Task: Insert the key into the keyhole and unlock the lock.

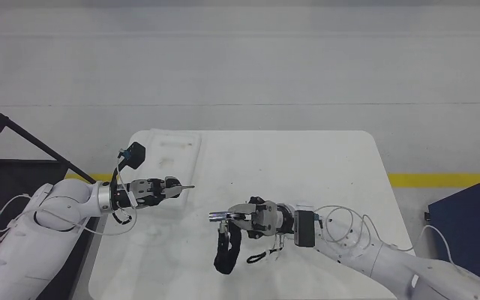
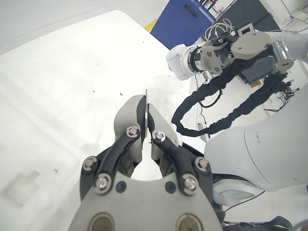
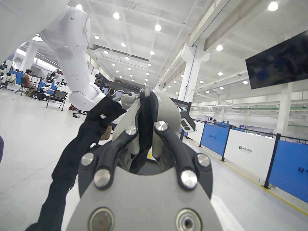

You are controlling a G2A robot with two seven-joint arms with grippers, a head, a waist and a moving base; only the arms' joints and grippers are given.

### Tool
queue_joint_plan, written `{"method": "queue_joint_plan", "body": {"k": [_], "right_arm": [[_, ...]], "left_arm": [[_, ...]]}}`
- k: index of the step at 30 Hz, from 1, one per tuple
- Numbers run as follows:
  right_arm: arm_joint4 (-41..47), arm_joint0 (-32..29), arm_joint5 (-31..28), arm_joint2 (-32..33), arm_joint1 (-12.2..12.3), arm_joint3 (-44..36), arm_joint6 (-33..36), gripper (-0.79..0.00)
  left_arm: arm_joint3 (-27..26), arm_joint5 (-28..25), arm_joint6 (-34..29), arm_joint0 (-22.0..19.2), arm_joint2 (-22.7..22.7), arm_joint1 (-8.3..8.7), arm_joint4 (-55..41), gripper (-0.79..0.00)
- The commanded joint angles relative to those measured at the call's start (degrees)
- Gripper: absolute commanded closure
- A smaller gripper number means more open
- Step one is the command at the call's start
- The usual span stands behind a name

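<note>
The left gripper [image 1: 172, 188] is pinching a flat metal key [image 2: 146, 116] above the white table [image 1: 300, 165], with the blade pointing toward the lock [image 1: 223, 244]. Opposite it and apart, the right gripper [image 1: 237, 218] is clamping the lock near its silver end, with the black sleeved cable hanging in a loop.

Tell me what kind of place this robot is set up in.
Probably a robotics test hall or factory floor: a high ceiling with rows of round lights, blue and white barrier panels, and a yellow floor line.
</note>
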Motion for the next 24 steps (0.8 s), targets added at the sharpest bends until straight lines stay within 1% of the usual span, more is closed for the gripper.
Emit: {"method": "queue_joint_plan", "body": {"k": [1,7,24], "right_arm": [[0.96,-0.18,-1.03,0.00,-0.25,1.37,1.06,0.000],[4.55,-1.10,-3.68,0.00,-0.48,4.29,3.70,0.000],[4.90,-1.25,-3.72,0.00,-0.45,4.18,3.74,0.000]], "left_arm": [[0.00,0.00,0.00,0.00,0.00,0.00,0.00,0.000],[0.00,0.00,0.00,0.00,0.00,0.00,0.00,0.000],[0.00,0.00,0.00,0.00,0.00,0.00,0.00,0.000]]}}
